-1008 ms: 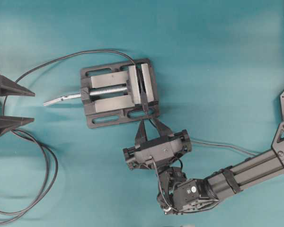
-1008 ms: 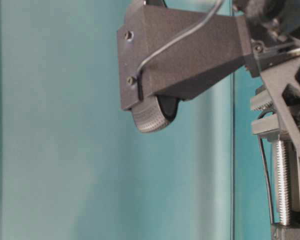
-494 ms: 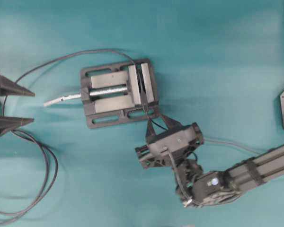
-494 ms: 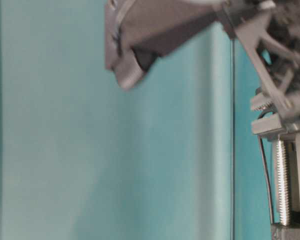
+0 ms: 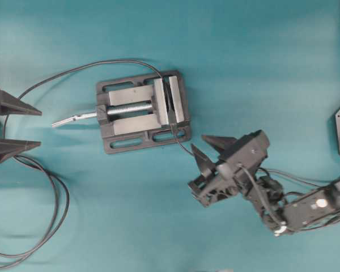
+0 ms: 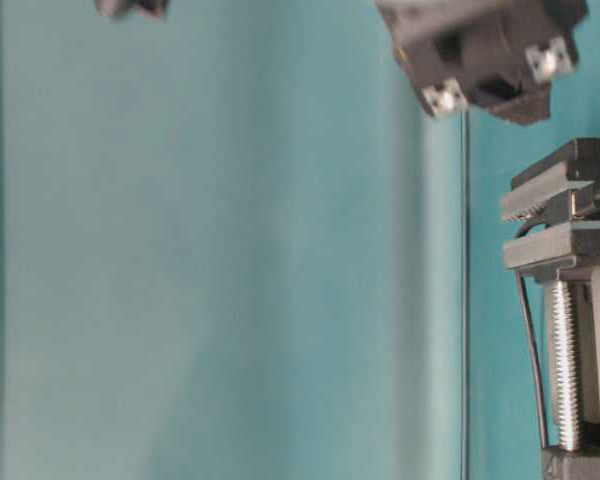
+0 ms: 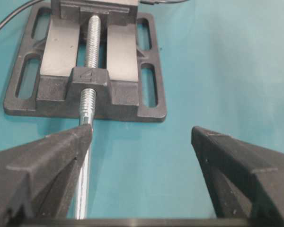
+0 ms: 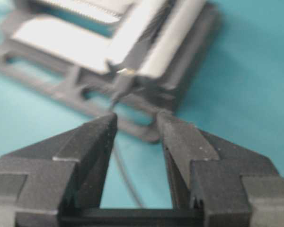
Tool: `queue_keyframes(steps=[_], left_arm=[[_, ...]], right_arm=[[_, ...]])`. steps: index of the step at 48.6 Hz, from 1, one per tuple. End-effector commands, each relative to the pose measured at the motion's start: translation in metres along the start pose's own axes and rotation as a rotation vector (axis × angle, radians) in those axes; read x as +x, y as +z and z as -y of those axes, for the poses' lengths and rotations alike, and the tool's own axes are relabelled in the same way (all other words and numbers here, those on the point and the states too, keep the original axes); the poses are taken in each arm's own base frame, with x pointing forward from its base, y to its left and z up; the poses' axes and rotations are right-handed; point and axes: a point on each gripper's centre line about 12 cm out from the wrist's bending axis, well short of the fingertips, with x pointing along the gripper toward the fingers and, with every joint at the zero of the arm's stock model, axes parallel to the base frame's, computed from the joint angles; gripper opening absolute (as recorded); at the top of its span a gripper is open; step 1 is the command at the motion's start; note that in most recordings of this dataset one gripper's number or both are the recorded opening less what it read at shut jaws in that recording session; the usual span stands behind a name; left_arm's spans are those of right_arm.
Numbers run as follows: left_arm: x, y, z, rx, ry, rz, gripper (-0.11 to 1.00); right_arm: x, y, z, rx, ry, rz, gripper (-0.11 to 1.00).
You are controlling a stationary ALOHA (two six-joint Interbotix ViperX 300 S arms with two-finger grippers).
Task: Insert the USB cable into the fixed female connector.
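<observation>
The grey vise (image 5: 140, 111) stands mid-table. The fixed female connector (image 5: 167, 101) is clamped in its dark jaw gap. The USB cable (image 5: 181, 146) leaves the front end of that gap, where its plug (image 8: 120, 87) sits blurred against the connector, and trails right under my right arm. My right gripper (image 5: 198, 143) is open just right of the vise's front corner. In the right wrist view the cable (image 8: 121, 163) runs loose between the spread fingers (image 8: 104, 137), untouched. My left gripper (image 5: 41, 128) is wide open at the far left, facing the vise screw handle (image 7: 85, 156).
The connector's long dark cable (image 5: 56, 204) arcs from the vise's back round to big loops at the lower left. The screw handle (image 5: 73, 118) sticks out leftward. In the table-level view the vise (image 6: 570, 250) fills the right edge, with part of the right gripper (image 6: 480, 45) above it.
My right gripper has drawn back from the vise's front edge to the lower right and turned, its fingers no longer straddling the plug. The left gripper and the vise have not moved.
</observation>
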Motion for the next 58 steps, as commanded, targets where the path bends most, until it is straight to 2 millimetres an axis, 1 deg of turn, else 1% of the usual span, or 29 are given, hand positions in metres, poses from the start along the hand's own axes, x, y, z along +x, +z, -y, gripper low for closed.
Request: queue_keyframes(steps=[1,8,13,15,23,29,35,42,49,53,58], left_arm=[[0.001,0.005,0.001,-0.007,-0.001,0.014,0.99],[0.001,0.006,0.001,-0.008,-0.001,0.015,0.99],[0.001,0.005,0.001,-0.008,-0.001,0.014,0.99],[0.001,0.005,0.001,-0.007,-0.001,0.014,0.99],[0.001,0.005,0.001,-0.008,-0.001,0.014,0.99],[0.001,0.005,0.001,-0.007,-0.001,0.014,0.99],[0.001,0.005,0.001,-0.007,-0.001,0.014,0.99],[0.001,0.005,0.001,-0.007,-0.001,0.014,0.99],[0.001,0.005,0.001,-0.007,-0.001,0.015,0.99],[0.001,0.005,0.001,-0.008,-0.001,0.015,0.99],[0.001,0.006,0.001,-0.007,-0.001,0.015,0.99]], right_arm=[[-0.011,0.013,0.009,0.030,0.085,0.003,0.45],[-0.018,0.017,0.036,0.033,0.179,0.025,0.45],[-0.023,0.018,0.060,0.039,0.249,0.046,0.45],[-0.025,0.016,0.073,0.040,0.277,0.051,0.45],[-0.030,0.012,0.106,0.048,0.374,0.091,0.45],[-0.028,0.013,0.133,0.038,0.423,0.140,0.45],[-0.022,0.017,0.159,0.031,0.428,0.176,0.45],[-0.014,0.027,0.177,-0.010,0.437,0.218,0.42],[0.006,0.040,0.188,-0.100,0.432,0.174,0.34],[0.014,0.049,0.193,-0.147,0.428,0.147,0.32],[0.017,0.061,0.201,-0.165,0.416,0.174,0.32]])
